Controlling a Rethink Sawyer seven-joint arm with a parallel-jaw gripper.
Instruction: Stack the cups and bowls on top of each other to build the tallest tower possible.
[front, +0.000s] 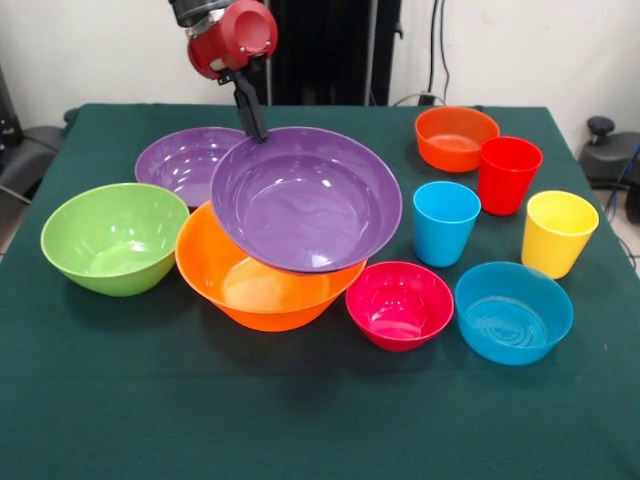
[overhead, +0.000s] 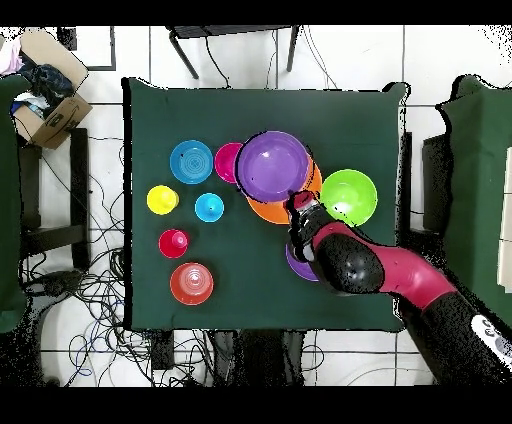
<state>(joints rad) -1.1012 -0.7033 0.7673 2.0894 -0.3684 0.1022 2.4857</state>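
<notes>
My gripper (front: 256, 128) is shut on the far rim of a large purple bowl (front: 305, 200), which is tilted toward the front camera over the large orange bowl (front: 255, 290). Its lower edge lies at the orange bowl's rim. In the overhead view the gripper (overhead: 296, 200) is at the purple bowl's (overhead: 272, 165) edge, above the orange bowl (overhead: 270, 213). The second purple bowl (front: 185, 160) stands behind it and the lime green bowl (front: 115, 238) to the left. The blue cup (front: 445, 222), red cup (front: 508, 175) and yellow cup (front: 557, 233) stand upright on the right.
A small pink-red bowl (front: 400, 305) and a small blue bowl (front: 513, 312) sit at the front right. A small orange bowl (front: 455, 138) sits at the back right. The green table (front: 300, 420) is ringed by cables, with a cardboard box (overhead: 45, 105) beside it.
</notes>
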